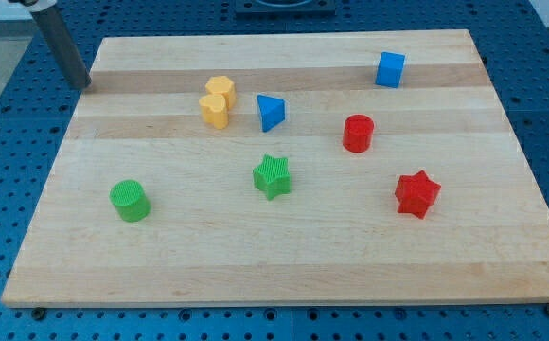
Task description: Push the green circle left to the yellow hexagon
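Eight blocks spread over the tabletop point(502, 275), tip point(83, 83) parked way off at the view's top left corner, right on the board's edge. No jaws on this end effector, just a bare rod, holding nothing and touching nothing.

Green circle point(130, 201) down near the view's bottom left, all alone, well apart from everything. Yellow hexagon point(218, 101) up toward the view's top, a stacked-looking yellow pair, just beside the blue triangle point(271, 113). Green star point(273, 177) near the middle, red circle point(358, 134) and red star point(416, 194) toward the view's right, blue cube point(390, 69) up at the top right.

Risks, judging from here: long diagonal push needed, up and toward the right, finishing on the hexagon's left. Tip first has to swing down around the circle, well clear of it. Off-centre contact on a round block likely means it rolls off the rod and drifts sideways. Push too hard at the end and the hexagon gets knocked into the triangle. Start too far left and the circle could get clipped toward the board's edge.

Orientation: circle standing upright, a short cylinder, axis vertical, flat top up. Round from above, so no facing direction and no long axis along the board.
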Available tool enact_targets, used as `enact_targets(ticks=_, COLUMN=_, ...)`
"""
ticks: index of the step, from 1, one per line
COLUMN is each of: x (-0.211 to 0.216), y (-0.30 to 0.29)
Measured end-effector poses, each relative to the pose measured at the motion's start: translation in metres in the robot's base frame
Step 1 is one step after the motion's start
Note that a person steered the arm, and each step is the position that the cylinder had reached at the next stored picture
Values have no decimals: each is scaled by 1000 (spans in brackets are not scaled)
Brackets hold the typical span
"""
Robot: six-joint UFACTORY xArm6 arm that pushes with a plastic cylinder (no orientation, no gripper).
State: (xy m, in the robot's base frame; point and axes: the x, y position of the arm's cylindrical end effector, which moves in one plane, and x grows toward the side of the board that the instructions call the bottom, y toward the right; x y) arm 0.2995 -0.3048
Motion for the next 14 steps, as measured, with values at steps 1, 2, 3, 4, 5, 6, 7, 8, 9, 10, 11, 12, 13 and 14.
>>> enact_targets(ticks=1, x=24, y=1)
enact_targets(ticks=2, x=120, y=1)
enact_targets(ticks=3, x=120, y=1)
enact_targets(ticks=4, x=182, y=1)
enact_targets(ticks=5, x=183, y=1)
enact_targets(ticks=6, x=184, y=1)
enact_targets(ticks=7, x=267, y=8)
enact_targets(ticks=8, x=268, y=8)
enact_targets(ticks=9, x=268, y=37)
enact_targets(ticks=10, x=269, y=78)
enact_targets(ticks=11, x=255, y=95)
enact_targets(ticks=12, x=232, y=109)
enact_targets(ticks=13, x=232, y=109)
enact_targets(ticks=14, x=194, y=122)
